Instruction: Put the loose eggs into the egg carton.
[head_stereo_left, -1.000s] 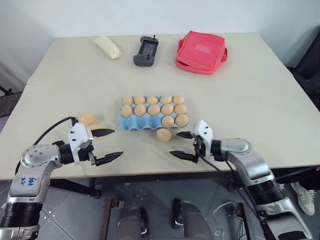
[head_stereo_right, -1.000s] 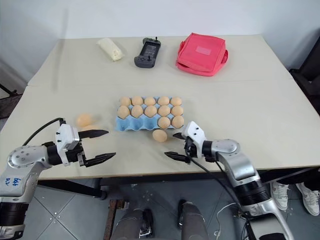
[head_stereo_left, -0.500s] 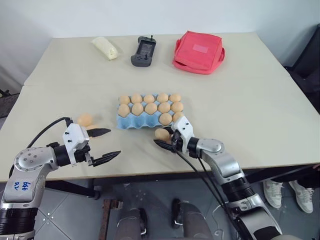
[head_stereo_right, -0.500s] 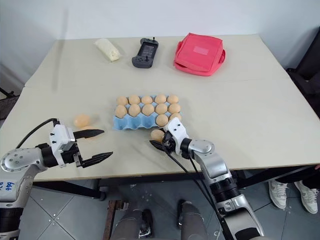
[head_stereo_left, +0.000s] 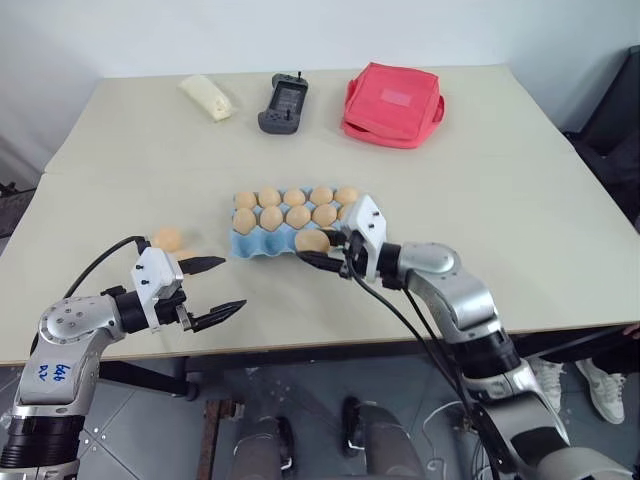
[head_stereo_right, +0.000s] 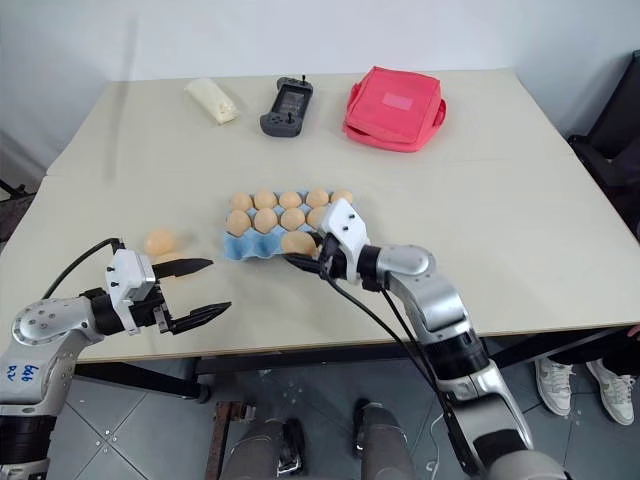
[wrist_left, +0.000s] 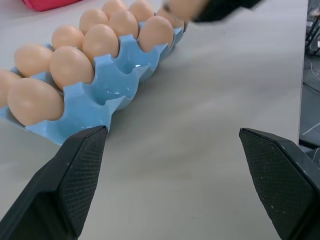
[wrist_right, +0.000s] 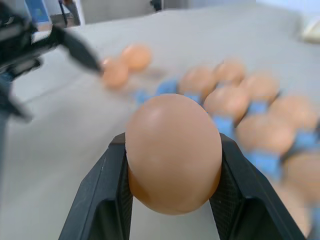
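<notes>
My right gripper (head_stereo_left: 314, 252) is shut on a tan egg (head_stereo_left: 313, 241) and holds it just above the front row of the light blue egg carton (head_stereo_left: 258, 248). The held egg (wrist_right: 172, 150) sits between both black pads. The carton's back two rows hold eggs, and some front cups (wrist_left: 122, 82) stand bare. Two loose eggs (head_stereo_left: 168, 238) lie on the table left of the carton, the nearer one partly hidden behind my left gripper (head_stereo_left: 232, 285). That gripper is open with nothing in it, low over the table, pointing toward the carton's left end.
At the far side of the table lie a pale yellow packet (head_stereo_left: 207, 96), a black handheld device (head_stereo_left: 283, 103) and a red fabric pouch (head_stereo_left: 392, 103). The table's front edge (head_stereo_left: 300, 345) runs just below both grippers.
My right gripper closed on the egg that lay in front of the carton, lifted it and carried it left over the carton's front row. The left gripper stayed put.
</notes>
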